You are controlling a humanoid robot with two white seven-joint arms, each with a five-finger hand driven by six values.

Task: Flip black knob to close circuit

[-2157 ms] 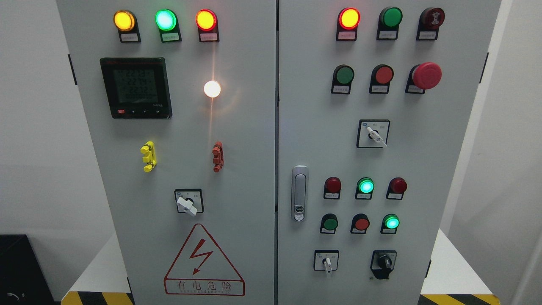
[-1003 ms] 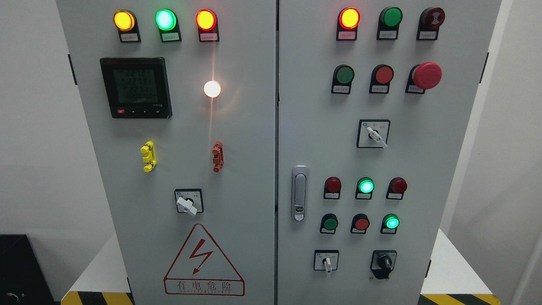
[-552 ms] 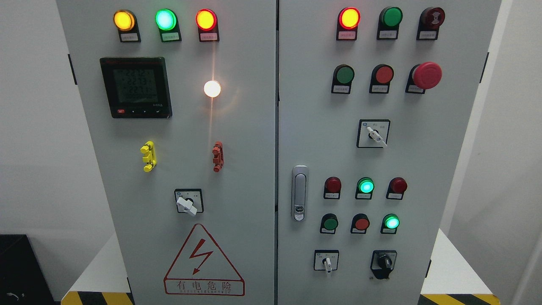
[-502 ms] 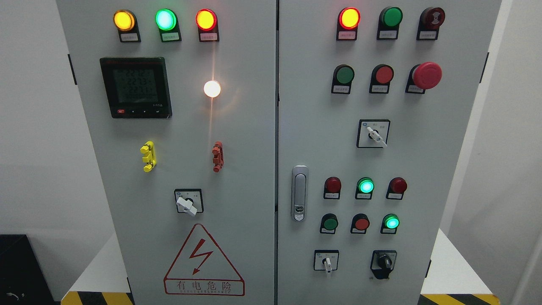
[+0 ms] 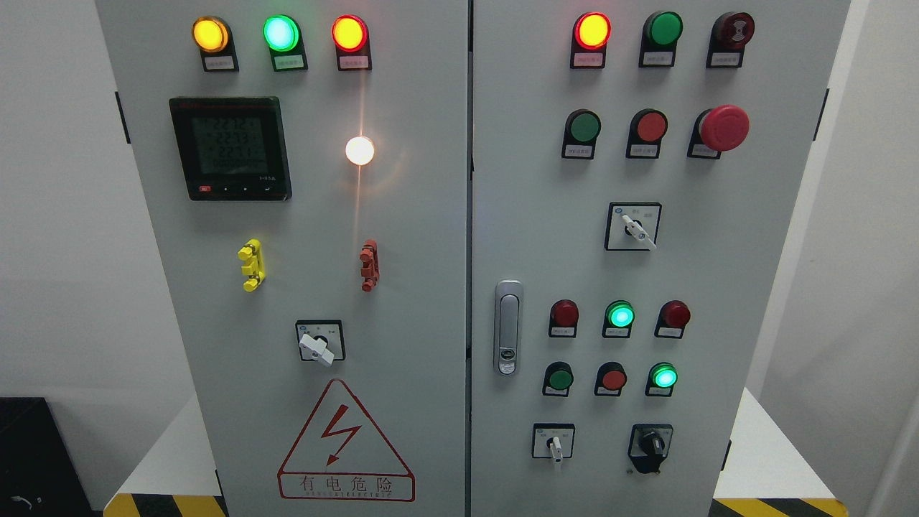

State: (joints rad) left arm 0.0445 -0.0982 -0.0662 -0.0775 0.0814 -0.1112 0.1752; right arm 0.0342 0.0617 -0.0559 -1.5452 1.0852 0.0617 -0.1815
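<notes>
A grey electrical cabinet (image 5: 431, 251) with two doors fills the head view. The black knob (image 5: 652, 443) sits at the lower right of the right door, on a black plate, its pointer turned down and slightly left. Just left of it is a small white selector switch (image 5: 553, 445). No arm or hand of mine shows anywhere in the picture.
Lit lamps line the top: yellow (image 5: 210, 34), green (image 5: 280, 33), red (image 5: 349, 33) and red (image 5: 592, 30). A red mushroom stop button (image 5: 724, 128), a metal door handle (image 5: 508, 327), a digital meter (image 5: 230, 148) and white selector switches (image 5: 633, 227) (image 5: 319, 343) stand out from the doors.
Only the digits on the meter flicker; nothing else has moved.
</notes>
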